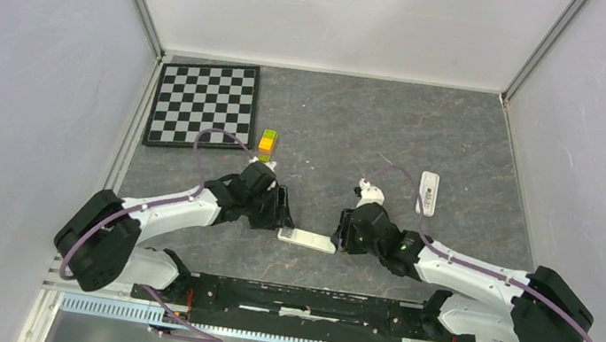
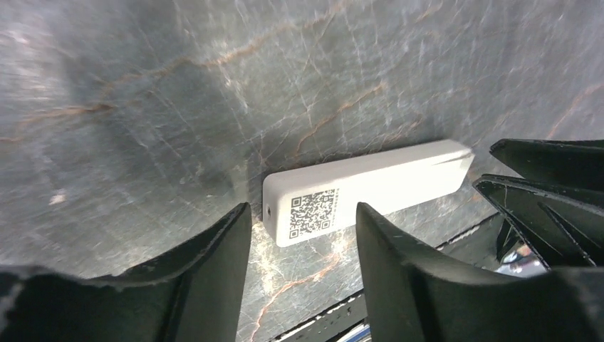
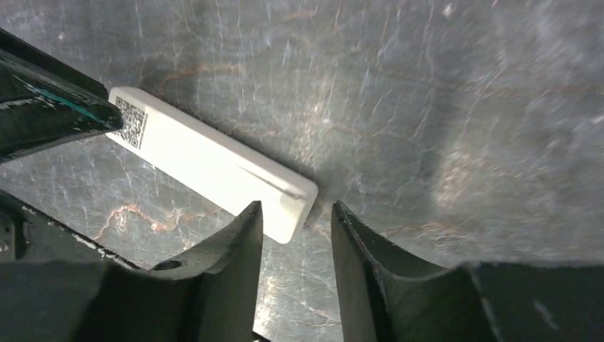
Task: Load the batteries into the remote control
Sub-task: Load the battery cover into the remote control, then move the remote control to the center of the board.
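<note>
a white remote control (image 1: 307, 241) is lying flat on the grey marbled table (image 1: 358, 134), close to the near edge, between the two arms. its back is facing up, with a square printed code near the left end. a thin seam is running along the back towards the right end. the casing is looking closed there, so anything sitting inside it is hidden.

the left gripper (image 1: 284, 221) is hovering low at the remote's left end. in its wrist view the two dark fingers (image 2: 214, 263) are standing well apart. the coded end of the remote is lying just ahead of the gap between them, and nothing is being held. the right gripper (image 1: 339, 232) is facing it from the other end. its fingers (image 3: 235, 256) are parted by a narrower gap, with the corner of the remote's right end poking into that gap. one finger is overlapping the remote's edge in that view, while the other is standing clear, so it is gripping nothing. the two grippers are pointing at each other along the remote's length.

the batteries are not showing clearly in any view. a second slim white piece (image 1: 428, 191) is lying beyond the right arm, well apart from the remote. it is carrying dark marks too small to read. farther back on the left, a small yellow-green and orange block (image 1: 268, 142) is sitting just beside a black-and-white checkerboard (image 1: 204, 106). both wrist views are cutting off the fingers at the lower edge of the frame.
</note>
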`<state>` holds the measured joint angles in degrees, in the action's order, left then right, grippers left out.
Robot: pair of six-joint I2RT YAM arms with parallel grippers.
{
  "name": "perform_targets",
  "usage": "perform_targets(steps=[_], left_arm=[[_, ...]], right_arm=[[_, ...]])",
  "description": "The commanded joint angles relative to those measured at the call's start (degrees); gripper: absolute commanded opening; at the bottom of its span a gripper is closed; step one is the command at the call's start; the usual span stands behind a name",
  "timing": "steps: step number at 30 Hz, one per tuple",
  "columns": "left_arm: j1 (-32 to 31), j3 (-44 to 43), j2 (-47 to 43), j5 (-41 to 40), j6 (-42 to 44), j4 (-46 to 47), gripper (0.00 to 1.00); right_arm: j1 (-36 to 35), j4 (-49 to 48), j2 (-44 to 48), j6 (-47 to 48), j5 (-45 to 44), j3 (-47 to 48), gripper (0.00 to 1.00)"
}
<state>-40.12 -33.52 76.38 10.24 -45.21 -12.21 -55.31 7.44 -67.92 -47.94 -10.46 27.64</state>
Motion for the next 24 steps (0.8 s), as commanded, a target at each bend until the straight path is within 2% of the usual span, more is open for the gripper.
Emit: perform_targets(steps=[1, 5, 7, 9, 12, 16, 20, 24], left_arm=[[0.0, -4.4, -5.2, -10.0, 1.9, -5.3, 0.66], [0.9, -6.2, -8.3, -14.9, 2.0, -8.7, 0.76], [1.5, -6.8, -10.0, -17.0, 1.7, -10.7, 0.81], [2.3, -7.1, -12.2, -18.8, 1.1, -12.6, 0.89], [3.3, -7.1, -16.0, -21.1, 0.2, -15.3, 1.00], [3.9, -7.1, -21.1, -24.0, -0.8, -18.3, 1.00], [4.2, -6.8, -24.7, -26.4, -1.3, -20.2, 1.00], [4.6, -6.8, -26.4, -26.5, -0.9, -20.4, 1.00]], right_arm=[[1.9, -0.3, 4.6, 12.7, -3.0, 3.1, 0.52], [2.0, -5.1, 3.9, 27.0, 6.3, 5.1, 0.72], [1.5, -5.1, 1.5, 33.3, 10.1, 7.3, 0.89], [0.6, -3.5, -1.8, 38.9, 12.1, 9.9, 0.95], [-0.7, -1.7, -6.1, 44.1, 13.3, 12.6, 0.96], [-1.9, 0.2, -11.4, 49.2, 14.9, 15.3, 0.95], [-2.5, 1.6, -16.3, 51.6, 16.4, 17.4, 0.79], [-2.9, 1.2, -19.4, 52.8, 15.2, 18.0, 0.71]])
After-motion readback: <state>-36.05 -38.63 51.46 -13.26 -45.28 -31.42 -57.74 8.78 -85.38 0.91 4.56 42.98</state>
